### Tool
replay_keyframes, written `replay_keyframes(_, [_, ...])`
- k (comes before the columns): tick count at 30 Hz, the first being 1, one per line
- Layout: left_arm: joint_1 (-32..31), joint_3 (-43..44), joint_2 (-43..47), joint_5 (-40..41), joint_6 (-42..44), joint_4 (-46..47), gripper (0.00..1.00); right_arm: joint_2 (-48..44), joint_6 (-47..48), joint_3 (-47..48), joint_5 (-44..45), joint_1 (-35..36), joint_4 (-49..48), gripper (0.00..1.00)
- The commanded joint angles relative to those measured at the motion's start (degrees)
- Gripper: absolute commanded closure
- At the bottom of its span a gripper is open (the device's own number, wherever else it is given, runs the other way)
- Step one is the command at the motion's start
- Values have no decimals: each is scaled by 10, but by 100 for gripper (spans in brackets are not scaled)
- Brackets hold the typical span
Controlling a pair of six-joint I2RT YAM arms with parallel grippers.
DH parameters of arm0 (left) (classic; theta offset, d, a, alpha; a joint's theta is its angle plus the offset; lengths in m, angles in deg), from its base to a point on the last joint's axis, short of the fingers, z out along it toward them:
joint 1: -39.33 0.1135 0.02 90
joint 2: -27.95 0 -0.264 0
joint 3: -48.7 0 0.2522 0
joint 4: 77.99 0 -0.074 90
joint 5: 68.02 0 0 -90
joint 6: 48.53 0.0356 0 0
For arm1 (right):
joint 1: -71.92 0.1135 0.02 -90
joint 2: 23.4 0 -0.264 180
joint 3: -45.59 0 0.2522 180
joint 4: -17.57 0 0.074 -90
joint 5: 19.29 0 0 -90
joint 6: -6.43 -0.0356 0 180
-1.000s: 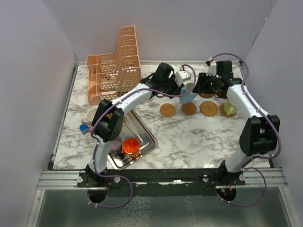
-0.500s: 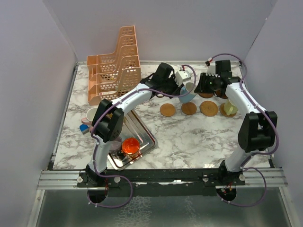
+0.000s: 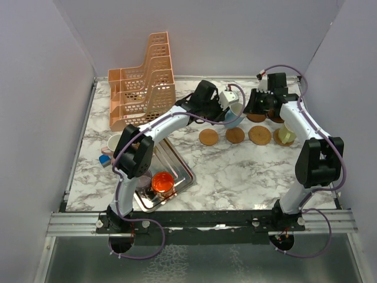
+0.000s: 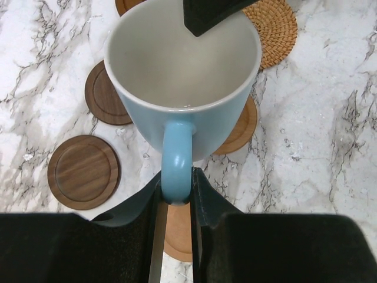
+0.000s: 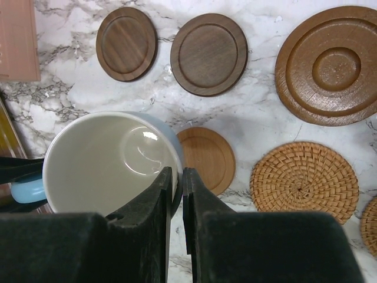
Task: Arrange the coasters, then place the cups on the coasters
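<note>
Clamped by left pincer (image 4: pixel 175 188) on handle and right pincer (image 5: pixel 175 183) on rim: blue cup (image 4: pixel 182 71), probably for handover above coasters (image 5: pixel 206 159).

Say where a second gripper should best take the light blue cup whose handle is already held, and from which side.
The rim wall opposite the handle, from above. The light blue cup has its mouth up, so one finger fits inside and one outside; the left gripper fills the handle side. The right gripper pinches there.
</note>
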Motion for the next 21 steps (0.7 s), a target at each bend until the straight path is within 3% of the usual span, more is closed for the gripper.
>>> replay_keyframes(1, [0,-12,52,-44,6,48,96,1,14,26,30,3,-24,99])
replay_keyframes(8, [2,-15,59,-100,-14,42,62,-5,51,33,54,3,-45,99])
replay_keyframes(13, [17,-4,65,-161,-40,26,14,-11,111,42,70,3,-62,99])
replay_keyframes(15, [26,-3,69,-176,-50,24,8,-8,124,52,66,-2,-62,99])
replay_keyframes(21, [47,-29,99,-188,-41,20,7,15,177,76,42,-18,-79,99])
